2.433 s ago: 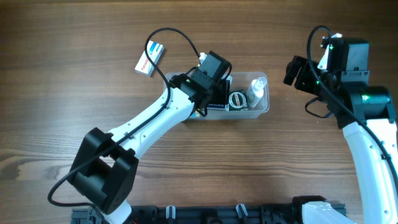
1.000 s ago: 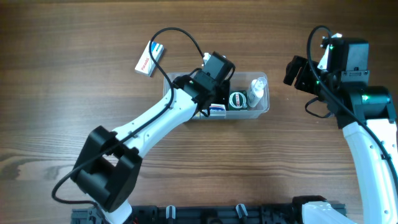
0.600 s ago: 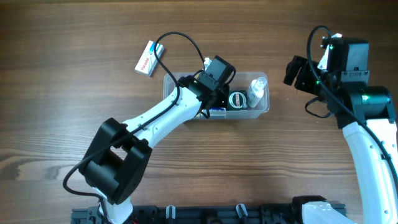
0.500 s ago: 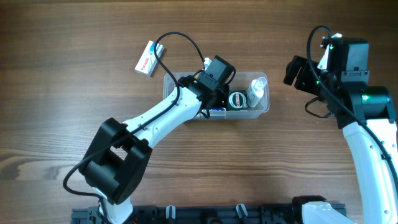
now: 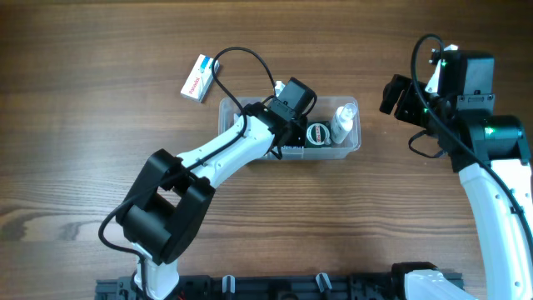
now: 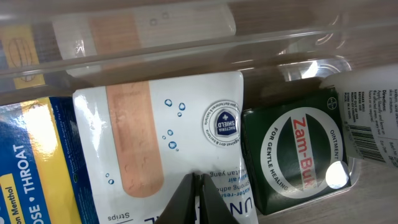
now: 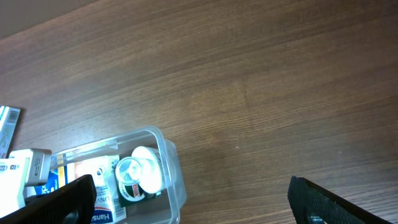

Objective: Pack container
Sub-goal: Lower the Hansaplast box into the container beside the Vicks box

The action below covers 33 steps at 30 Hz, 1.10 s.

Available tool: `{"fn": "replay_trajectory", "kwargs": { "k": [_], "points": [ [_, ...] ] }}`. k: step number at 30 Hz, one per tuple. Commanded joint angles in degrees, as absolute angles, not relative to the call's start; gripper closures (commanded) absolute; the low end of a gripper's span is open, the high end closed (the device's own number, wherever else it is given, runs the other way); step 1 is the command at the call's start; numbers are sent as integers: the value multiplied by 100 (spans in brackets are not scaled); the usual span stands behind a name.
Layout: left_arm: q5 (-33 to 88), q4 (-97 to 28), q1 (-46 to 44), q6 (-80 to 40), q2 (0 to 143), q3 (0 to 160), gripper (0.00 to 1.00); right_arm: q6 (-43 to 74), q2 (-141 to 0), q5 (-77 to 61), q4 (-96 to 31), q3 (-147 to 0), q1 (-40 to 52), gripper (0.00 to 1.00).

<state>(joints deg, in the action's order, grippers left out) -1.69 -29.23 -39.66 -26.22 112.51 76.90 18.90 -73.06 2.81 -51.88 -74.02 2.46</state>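
The container [image 5: 356,143] is a clear plastic tub in the middle of the table. It holds a white plaster box [image 6: 168,143], a green Zam-Buk box [image 6: 298,152], a white bottle [image 5: 343,121] and a yellow and blue throat lozenge box [image 6: 31,168]. My left gripper [image 6: 198,199] is shut, fingertips pressed together just above the plaster box with nothing between them. From overhead, the left gripper [image 5: 281,140] sits inside the tub, mostly hidden by its wrist. My right gripper [image 7: 191,186] is open, held above the table to the tub's right.
A small white and red box [image 5: 201,77] lies on the wood outside the container, off its far left corner. A black cable loops over the left arm [image 5: 225,154]. The right arm [image 5: 491,167] stands along the table's right side.
The left arm has moved down a little at the container, and its gripper has closed. The right arm has not moved.
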Motion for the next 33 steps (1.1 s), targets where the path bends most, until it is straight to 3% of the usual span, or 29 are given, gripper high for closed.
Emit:
{"fn": "replay_trajectory", "kwargs": {
  "k": [1,33],
  "points": [
    [-263,-2908,-3959,-2571,11369,7738,96,1806,-7319,314,-5186,-7461,237,0],
    [-440,-2961,-3948,-2272,11531,7725,96,1809,-7319,311,-5186,-7461,237,0]
  ]
}}
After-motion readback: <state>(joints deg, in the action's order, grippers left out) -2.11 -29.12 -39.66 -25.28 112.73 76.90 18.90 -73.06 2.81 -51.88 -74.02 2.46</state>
